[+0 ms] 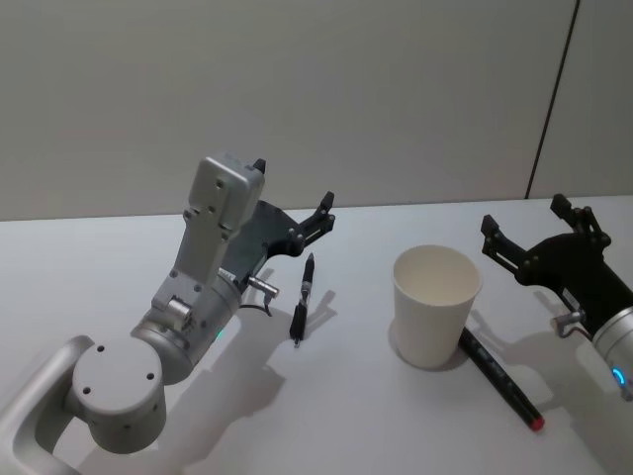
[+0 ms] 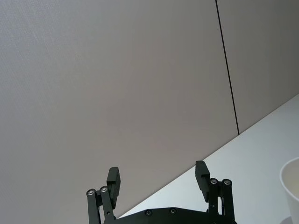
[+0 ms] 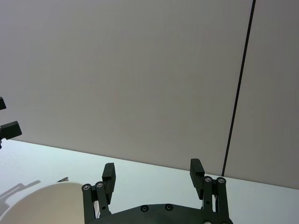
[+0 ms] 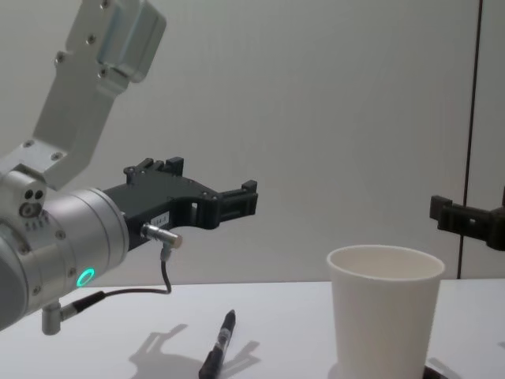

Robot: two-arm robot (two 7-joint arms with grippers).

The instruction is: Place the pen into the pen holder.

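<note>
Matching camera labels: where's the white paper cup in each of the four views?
Head: paper cup right of centre.
Left wrist: sliver cut by the frame edge, beside the left gripper.
Right wrist: rim curve beside the right gripper.
Chest: lower right, seen side-on.
Shared landmark: the dark vertical wall seam, in all four.

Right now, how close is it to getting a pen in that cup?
Nothing looks done: the pen holder shows no pen inside. Nothing is in hand: the left gripper and right gripper hang open and empty above the table. A black pen lies left of the holder, a red-tipped pen beside its base on the right. Picking one up and dropping it in remain.
</note>
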